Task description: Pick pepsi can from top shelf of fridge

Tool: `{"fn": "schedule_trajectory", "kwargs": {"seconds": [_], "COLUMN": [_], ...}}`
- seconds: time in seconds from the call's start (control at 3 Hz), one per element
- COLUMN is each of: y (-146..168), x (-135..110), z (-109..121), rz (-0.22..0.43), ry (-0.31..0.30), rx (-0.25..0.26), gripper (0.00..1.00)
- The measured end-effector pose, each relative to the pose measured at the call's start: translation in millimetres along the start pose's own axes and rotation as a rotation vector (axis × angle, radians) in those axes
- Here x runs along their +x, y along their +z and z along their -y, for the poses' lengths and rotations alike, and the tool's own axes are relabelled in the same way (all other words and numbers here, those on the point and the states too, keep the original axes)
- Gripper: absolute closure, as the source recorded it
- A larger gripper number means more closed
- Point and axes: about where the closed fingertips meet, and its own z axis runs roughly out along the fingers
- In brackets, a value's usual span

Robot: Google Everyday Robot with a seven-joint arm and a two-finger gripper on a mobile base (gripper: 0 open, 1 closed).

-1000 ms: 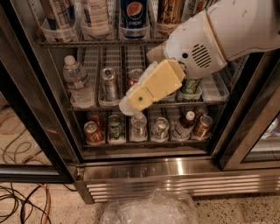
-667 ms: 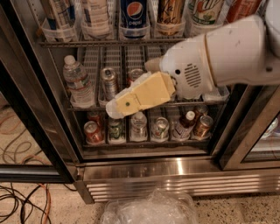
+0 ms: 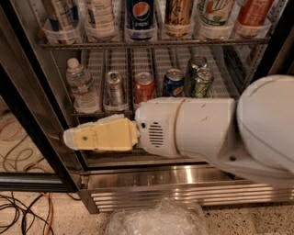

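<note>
One gripper (image 3: 98, 135) is seen low on the left, in front of the bottom rack of the fridge (image 3: 183, 176), pointed left. Nothing is seen held in it, and it cannot be told if it is wide or narrow. Higher up and a bit to the right, the pepsi can (image 3: 140, 13) is stood in a clear cup at the front edge of the top shelf (image 3: 156, 44). It is not touched. The job is judged as hardly begun: the gripper must be lifted, then the can grabbed and pulled out.
</note>
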Motion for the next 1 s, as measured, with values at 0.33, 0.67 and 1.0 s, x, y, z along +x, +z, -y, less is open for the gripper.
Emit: {"fn": "schedule_trajectory", "kwargs": {"seconds": [0.33,0.67,1.0], "y": [12,11,11], "x": [-26,-40,-40], "z": [6,16,16], "rz": [0.142,0.199,0.199], "ry": [0.108,0.144,0.144], "rx": [0.085,0.139,0.139], "gripper": [0.00,0.00,0.00]}}
